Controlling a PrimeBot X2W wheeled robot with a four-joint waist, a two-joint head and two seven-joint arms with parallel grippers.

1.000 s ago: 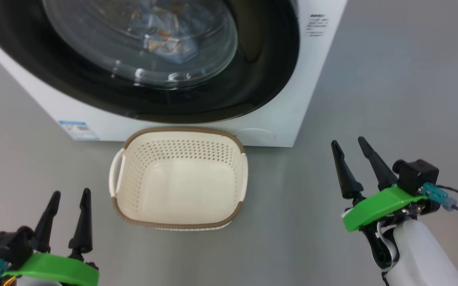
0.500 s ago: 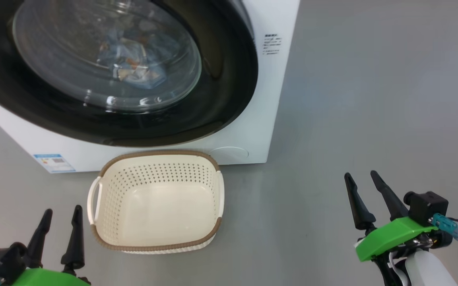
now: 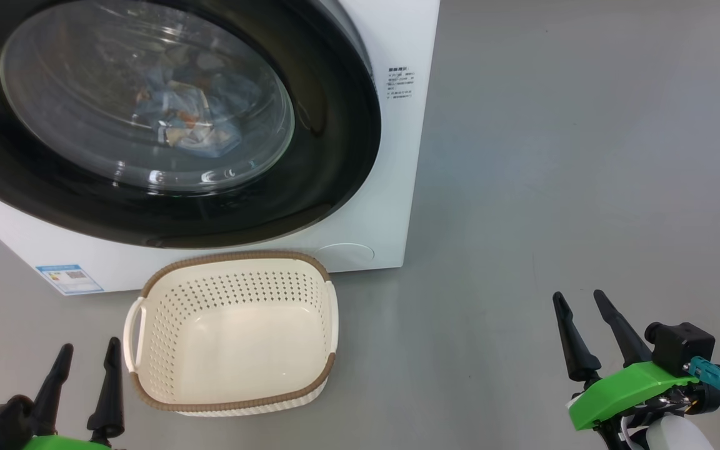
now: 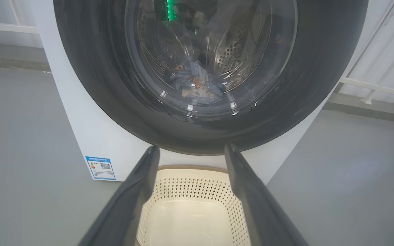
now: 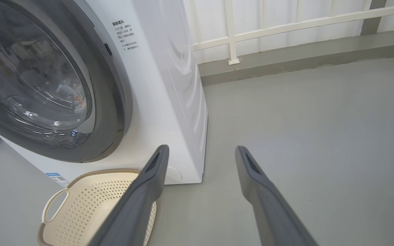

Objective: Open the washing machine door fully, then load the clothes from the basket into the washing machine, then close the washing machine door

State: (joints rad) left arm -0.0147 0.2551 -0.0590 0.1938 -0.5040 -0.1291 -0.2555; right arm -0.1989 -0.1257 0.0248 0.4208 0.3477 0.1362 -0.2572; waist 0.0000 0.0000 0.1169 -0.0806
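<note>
Clothes (image 4: 197,87) lie inside the washing machine (image 3: 391,206), low in its steel drum (image 4: 238,58), right behind the glass window (image 3: 85,94). They look like a small blue bundle with bits of orange and tan. The washing machine door (image 3: 335,156) is shut flat on the front of the washing machine. It has a wide shiny black ring around the round glass.

The basket (image 3: 235,257) sits on the grey floor (image 3: 554,156) just in front of the washing machine, under the bottom of the door. Its far rim is very close to the white front, but I cannot tell if they touch. It is cream with little holes in its sides and a brown rim, and its smooth bottom shows. A blue sticker (image 3: 69,278) is on the low left corner of the washing machine's front, and a round flap (image 3: 344,255) is on the low right corner.

The left gripper (image 3: 89,344) hangs in front of the washing machine, a bit left of the basket and further out from the machine. Its two dark fingers are spread wide and hold nothing. The right gripper (image 3: 579,294) hangs out past the right side of the washing machine, well apart from it, over the floor. Its fingers are spread wide too, with nothing between them.
</note>
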